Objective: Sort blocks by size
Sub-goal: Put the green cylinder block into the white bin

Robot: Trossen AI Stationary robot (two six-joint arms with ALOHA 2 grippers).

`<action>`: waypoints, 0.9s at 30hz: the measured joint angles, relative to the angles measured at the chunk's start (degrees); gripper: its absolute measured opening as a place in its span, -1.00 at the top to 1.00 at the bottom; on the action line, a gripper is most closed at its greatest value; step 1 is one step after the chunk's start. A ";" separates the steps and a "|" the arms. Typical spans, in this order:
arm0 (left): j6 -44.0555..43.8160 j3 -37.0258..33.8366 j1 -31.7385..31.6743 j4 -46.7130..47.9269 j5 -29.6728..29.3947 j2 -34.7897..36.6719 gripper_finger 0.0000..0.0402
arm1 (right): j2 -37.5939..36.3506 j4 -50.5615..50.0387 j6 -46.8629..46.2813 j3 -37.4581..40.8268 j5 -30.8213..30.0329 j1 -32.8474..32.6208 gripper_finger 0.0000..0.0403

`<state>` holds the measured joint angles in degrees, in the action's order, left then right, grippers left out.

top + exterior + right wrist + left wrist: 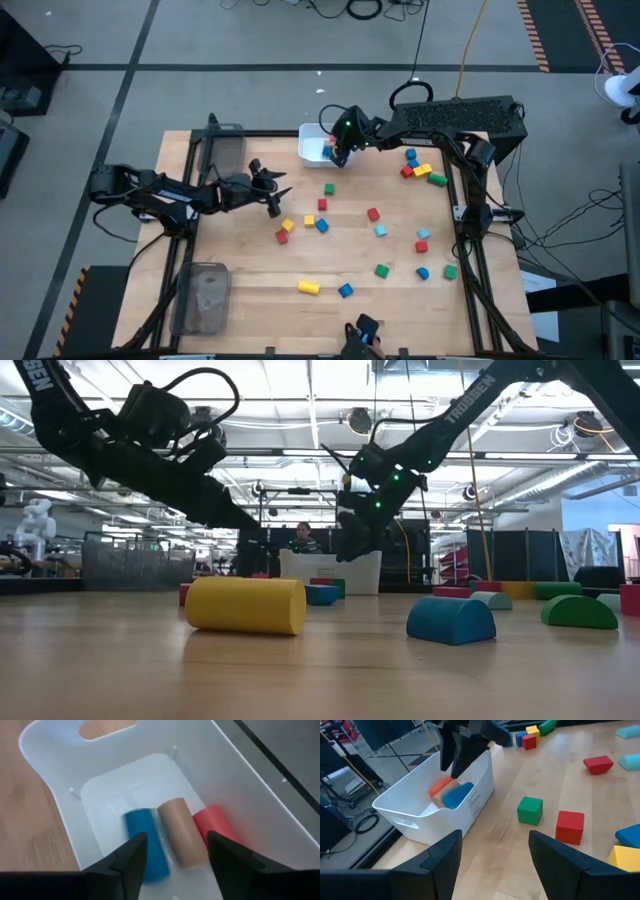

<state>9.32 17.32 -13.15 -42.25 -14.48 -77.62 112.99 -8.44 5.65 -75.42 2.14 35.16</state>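
My right gripper (175, 845) is open just above the white bin (315, 146) at the table's far edge. Below it a blue cylinder (146, 847), a tan cylinder (181, 837) and a red cylinder (216, 822) lie side by side on the bin's floor. My left gripper (495, 845) is open and empty over the table's left middle (275, 205), pointing toward the bin. Several coloured blocks lie loose on the table, among them a green cube (529, 810) and a red cube (569, 826) in front of my left gripper.
Two clear grey trays sit on the left, one far (226, 150) and one near (205, 297). A cluster of blocks (418, 168) lies at the far right. A yellow cylinder (308, 287) and a blue block (345, 290) lie near the front edge.
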 joint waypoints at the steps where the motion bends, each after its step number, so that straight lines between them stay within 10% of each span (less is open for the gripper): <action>1: 0.00 0.00 0.00 -0.13 0.00 -0.02 -0.11 | -0.12 -0.25 0.07 0.00 0.41 0.00 -0.04; 27: 4.58 3.63 0.04 5.34 4.20 -0.02 0.12 | -32.73 -46.23 -4.88 7.80 -5.40 -6.13 -0.11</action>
<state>13.90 20.95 -13.10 -36.91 -10.28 -77.65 80.26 -54.68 0.77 -67.62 -3.27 29.03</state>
